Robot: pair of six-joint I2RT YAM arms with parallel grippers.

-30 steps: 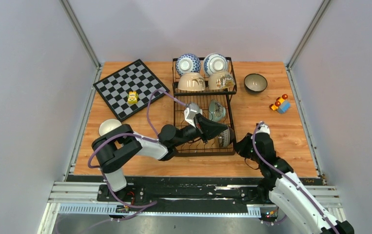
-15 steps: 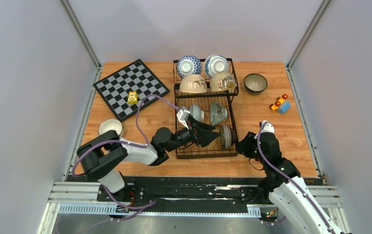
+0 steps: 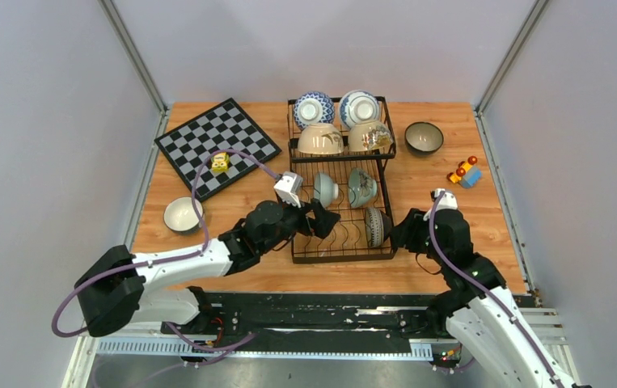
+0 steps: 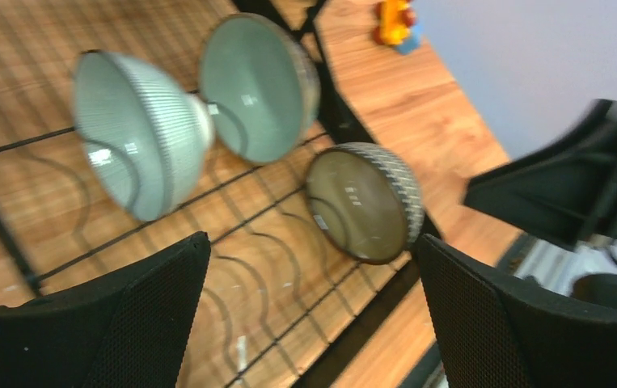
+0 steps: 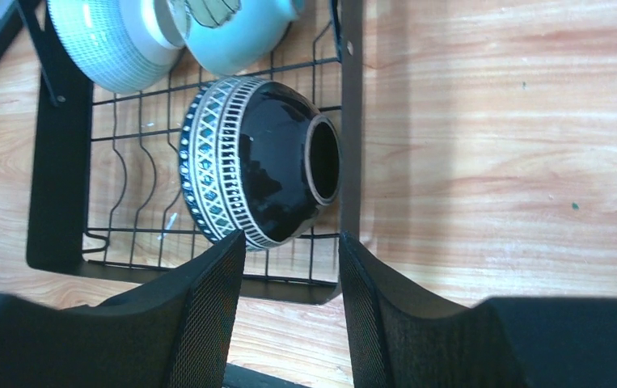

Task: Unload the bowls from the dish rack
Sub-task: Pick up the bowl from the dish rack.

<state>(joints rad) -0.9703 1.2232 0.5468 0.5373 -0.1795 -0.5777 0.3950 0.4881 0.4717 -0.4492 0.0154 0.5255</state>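
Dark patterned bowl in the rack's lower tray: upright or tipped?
Tipped on its side: the dark bowl stands on edge in the dish rack, foot ring facing sideways.

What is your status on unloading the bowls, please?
Left gripper open, empty, over dish rack. Right gripper open, just short of dark bowl. Seven bowls racked. Nothing blocking.

Left gripper point(image 3: 322, 220) drawn back from dark bowl point(image 3: 375, 227), jaws spread (empty), right gripper point(image 3: 408, 234) parting too

No text, label or number is legible on the bowls point(image 3: 319, 139) or the dish rack point(image 5: 46, 210).
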